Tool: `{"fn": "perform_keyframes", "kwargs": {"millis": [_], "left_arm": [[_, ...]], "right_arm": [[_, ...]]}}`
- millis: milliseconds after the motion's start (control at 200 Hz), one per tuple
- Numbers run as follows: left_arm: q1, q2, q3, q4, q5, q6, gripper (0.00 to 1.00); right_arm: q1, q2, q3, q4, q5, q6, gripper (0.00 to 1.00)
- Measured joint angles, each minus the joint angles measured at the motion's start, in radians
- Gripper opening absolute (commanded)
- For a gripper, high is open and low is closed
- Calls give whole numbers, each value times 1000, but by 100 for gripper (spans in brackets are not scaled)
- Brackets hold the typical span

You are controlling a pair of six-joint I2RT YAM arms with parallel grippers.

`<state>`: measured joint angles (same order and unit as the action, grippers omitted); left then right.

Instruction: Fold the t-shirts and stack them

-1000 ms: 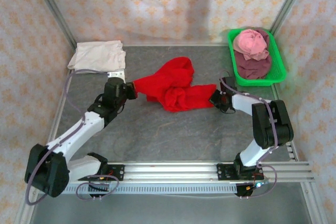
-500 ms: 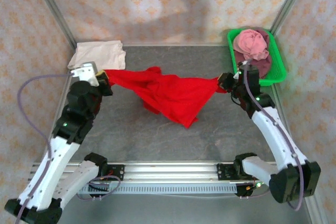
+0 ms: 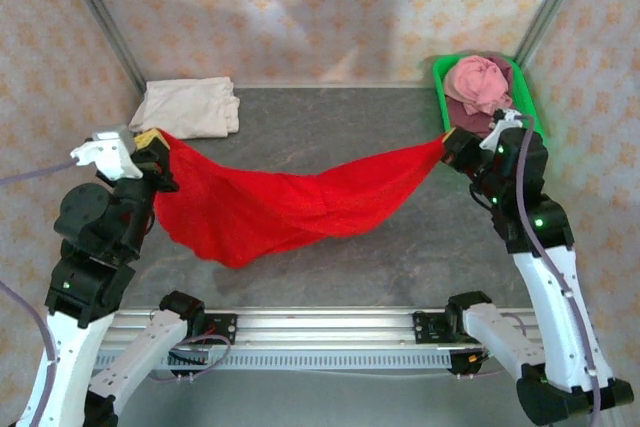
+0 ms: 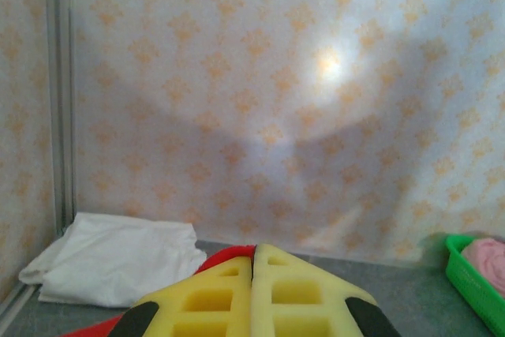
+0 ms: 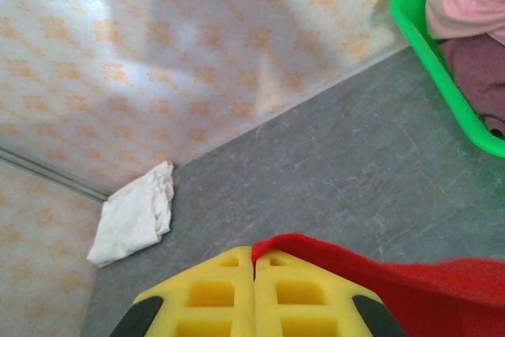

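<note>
The red t-shirt [image 3: 270,212] sags stretched between left gripper [image 3: 158,150] and right gripper [image 3: 449,143], each pinching an end.

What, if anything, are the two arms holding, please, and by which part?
The red t-shirt: the left gripper pinches its left end in shut jaws, the right gripper its right end, stretching it between them.
</note>
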<state>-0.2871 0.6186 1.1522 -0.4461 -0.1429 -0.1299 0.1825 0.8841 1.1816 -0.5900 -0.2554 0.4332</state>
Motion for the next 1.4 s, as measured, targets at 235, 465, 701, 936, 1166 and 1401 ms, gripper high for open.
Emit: {"fn": "perform_keyframes", "kwargs": {"millis": [235,465,701,936,1166,1401], "left_arm": [[0,140,-197,116,7,-29,0],[4,372,-356,206,-66,-71,0],[111,510,-357,303,-121,-133,0],[145,619,-357,348,-121,-163,0],[145,616,-356,354,-97,-180,0],[145,581,-359,354,-70,-188,0]], "right_arm": [[0,277,-135,131,46,11,19],[0,583,-150,203,-2,13,54],[20,328,-343,266,-134,-12,57],[195,129,-648,237,-263,42,55],[292,109,-794,286,-307,127,52],[359,225,-811,446,-325,177,49]]}}
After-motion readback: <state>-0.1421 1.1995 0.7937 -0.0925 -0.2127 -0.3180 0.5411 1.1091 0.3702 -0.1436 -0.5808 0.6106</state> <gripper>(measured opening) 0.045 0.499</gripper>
